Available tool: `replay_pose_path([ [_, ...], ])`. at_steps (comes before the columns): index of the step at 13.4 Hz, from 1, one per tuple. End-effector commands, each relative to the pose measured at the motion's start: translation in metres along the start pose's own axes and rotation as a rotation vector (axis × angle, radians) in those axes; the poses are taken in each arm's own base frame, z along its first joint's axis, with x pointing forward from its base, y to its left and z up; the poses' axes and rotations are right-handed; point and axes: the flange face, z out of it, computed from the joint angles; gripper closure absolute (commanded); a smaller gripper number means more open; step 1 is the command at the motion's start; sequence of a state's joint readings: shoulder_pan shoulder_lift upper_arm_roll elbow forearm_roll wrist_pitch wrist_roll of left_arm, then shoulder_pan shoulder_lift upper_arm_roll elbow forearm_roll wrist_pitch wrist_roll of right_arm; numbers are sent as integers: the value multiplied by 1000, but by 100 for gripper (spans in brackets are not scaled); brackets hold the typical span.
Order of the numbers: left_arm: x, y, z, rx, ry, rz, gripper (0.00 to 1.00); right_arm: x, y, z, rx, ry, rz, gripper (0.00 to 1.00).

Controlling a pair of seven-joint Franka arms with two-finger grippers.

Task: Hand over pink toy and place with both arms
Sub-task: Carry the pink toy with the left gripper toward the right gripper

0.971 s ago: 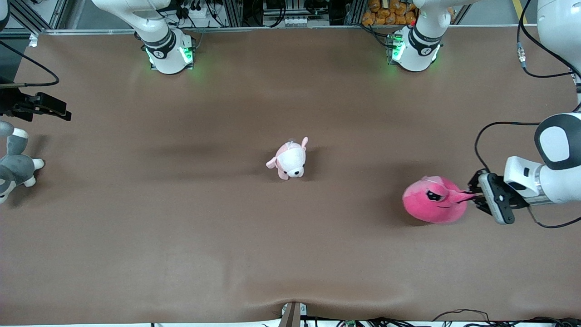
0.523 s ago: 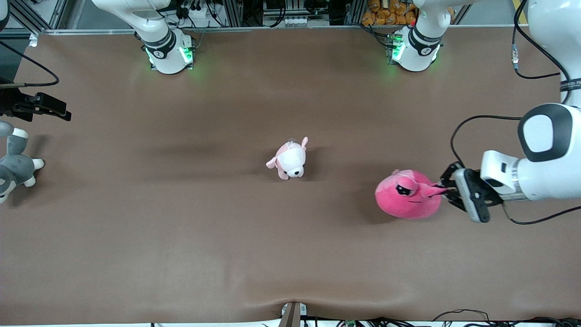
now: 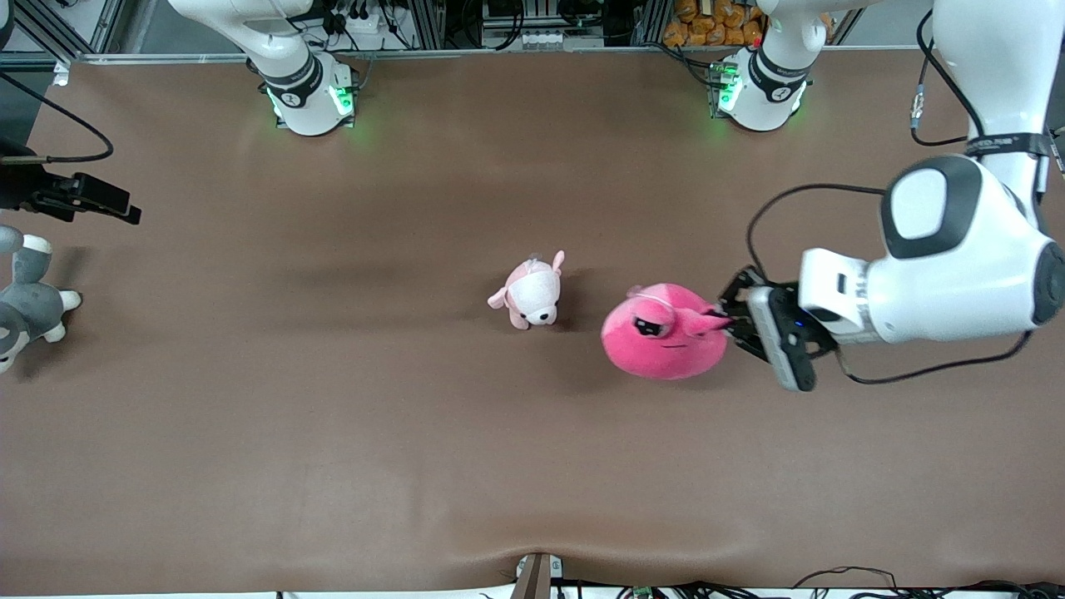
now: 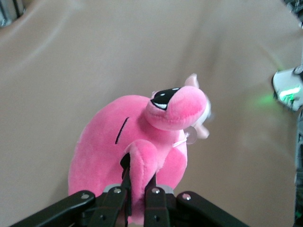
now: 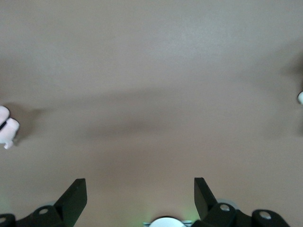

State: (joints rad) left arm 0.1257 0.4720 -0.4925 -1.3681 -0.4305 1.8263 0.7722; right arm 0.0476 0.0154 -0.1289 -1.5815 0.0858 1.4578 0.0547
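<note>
The pink toy [image 3: 663, 333], a hot-pink rounded plush with droopy black-and-white eyes, hangs high over the middle of the brown table [image 3: 333, 433], close beside a small puppy plush. My left gripper [image 3: 725, 323] is shut on one of its eye stalks. In the left wrist view the stalk is pinched between the black fingers [image 4: 124, 182] of the left gripper [image 4: 140, 178], and the toy's body [image 4: 102, 151] bulges past them. My right gripper [image 3: 104, 204] waits over the right arm's end of the table. Seen in its wrist view, the right gripper [image 5: 138, 182] is open with nothing in it.
A pale pink-and-white puppy plush [image 3: 532, 293] stands mid-table. A grey-and-white plush animal [image 3: 25, 304] lies at the right arm's end of the table, its white paw [image 5: 7, 125] showing in the right wrist view. Both arm bases [image 3: 309, 100] stand along the table's back edge.
The left gripper has carried the pink toy from the left arm's end of the table to beside the puppy plush. The right gripper has hardly moved.
</note>
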Motion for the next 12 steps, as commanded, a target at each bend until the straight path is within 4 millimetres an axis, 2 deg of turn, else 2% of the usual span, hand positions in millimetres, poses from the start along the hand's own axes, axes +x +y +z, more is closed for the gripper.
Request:
replay_pose_path([
  [1,32,28,5,14,68,-30,100,16,-9,0,61,-9,102,0],
  [3,54,49,20,34,105,-33,100,22,-14,6,116,-38,188,0],
  [5,79,81,25,42,128,-78,100,26,-23,11,153,-63,282,0],
  [6,91,101,37,42,120,-85,100,28,-27,14,169,-76,336,0],
  [9,117,144,65,126,131,-96,100,37,-47,21,217,-122,457,0],
  [12,134,183,94,171,136,-110,100,44,-70,34,279,-209,631,0],
])
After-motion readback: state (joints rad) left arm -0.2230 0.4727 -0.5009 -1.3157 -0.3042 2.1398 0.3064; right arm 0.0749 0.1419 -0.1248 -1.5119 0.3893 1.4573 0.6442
